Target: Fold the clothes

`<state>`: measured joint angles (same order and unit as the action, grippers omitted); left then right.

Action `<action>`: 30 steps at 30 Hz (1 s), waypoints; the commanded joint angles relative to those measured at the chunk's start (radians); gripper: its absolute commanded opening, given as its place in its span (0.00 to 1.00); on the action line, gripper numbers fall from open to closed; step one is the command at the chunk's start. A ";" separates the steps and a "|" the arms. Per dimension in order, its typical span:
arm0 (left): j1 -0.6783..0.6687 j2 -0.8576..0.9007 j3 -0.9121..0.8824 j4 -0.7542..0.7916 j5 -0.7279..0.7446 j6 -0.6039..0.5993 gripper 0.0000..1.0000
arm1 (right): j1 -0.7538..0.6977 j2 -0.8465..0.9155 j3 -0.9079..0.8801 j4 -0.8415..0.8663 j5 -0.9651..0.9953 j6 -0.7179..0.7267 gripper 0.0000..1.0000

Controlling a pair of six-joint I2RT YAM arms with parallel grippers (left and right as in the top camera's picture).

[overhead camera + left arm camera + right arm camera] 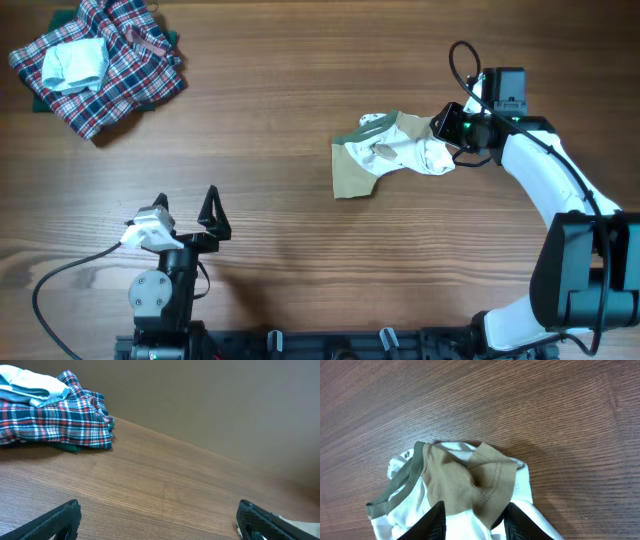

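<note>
Wooden table (300, 250) against a plain, perhaps brown wall (225, 400).

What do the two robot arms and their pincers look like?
Left arm: black, with a grey round joint, a white wrist piece and a looping black cable; the left pincer has pointed black fingers. Right arm: white links, black joints, a thin black cable and a small green light near the black right pincer.

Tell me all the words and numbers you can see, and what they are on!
No words or numbers can be read anywhere.
The white and tan garment has a small mark on its white part, too small and crumpled to read.
The plaid heap shows only checks, no letters.
The right arm shows no readable label.
</note>
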<state>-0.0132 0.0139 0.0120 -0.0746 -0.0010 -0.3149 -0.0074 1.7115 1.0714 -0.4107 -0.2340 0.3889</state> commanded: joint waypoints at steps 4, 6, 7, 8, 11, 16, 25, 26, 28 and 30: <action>-0.004 -0.007 -0.006 0.000 0.011 0.020 1.00 | 0.004 0.051 -0.021 0.026 0.032 0.006 0.38; -0.004 -0.007 -0.006 0.000 0.011 0.020 1.00 | 0.004 0.068 -0.021 0.036 0.032 0.007 0.38; -0.004 -0.007 -0.006 0.000 0.011 0.020 1.00 | 0.004 0.078 -0.022 0.045 0.032 0.007 0.38; -0.004 -0.007 -0.006 0.000 0.011 0.020 1.00 | 0.004 0.083 -0.022 0.050 0.032 0.007 0.38; -0.004 -0.007 -0.006 0.000 0.011 0.020 1.00 | 0.004 0.097 -0.022 0.072 0.032 0.007 0.32; -0.004 -0.007 -0.006 0.000 0.011 0.020 1.00 | 0.004 0.098 -0.023 0.089 0.032 0.007 0.04; -0.004 -0.007 -0.006 0.000 0.011 0.020 1.00 | 0.004 0.097 -0.023 0.366 -0.159 0.035 0.04; -0.004 -0.007 -0.006 0.000 0.011 0.020 1.00 | 0.004 0.097 -0.023 0.407 -0.175 0.058 0.04; -0.004 -0.007 -0.006 0.000 0.011 0.020 1.00 | 0.004 0.097 -0.023 0.478 -0.175 0.122 0.04; -0.004 -0.007 -0.006 0.000 0.011 0.020 1.00 | 0.004 0.097 -0.023 0.527 -0.174 0.137 0.04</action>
<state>-0.0132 0.0139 0.0120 -0.0746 -0.0010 -0.3149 -0.0063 1.7882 1.0451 0.0624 -0.3641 0.4644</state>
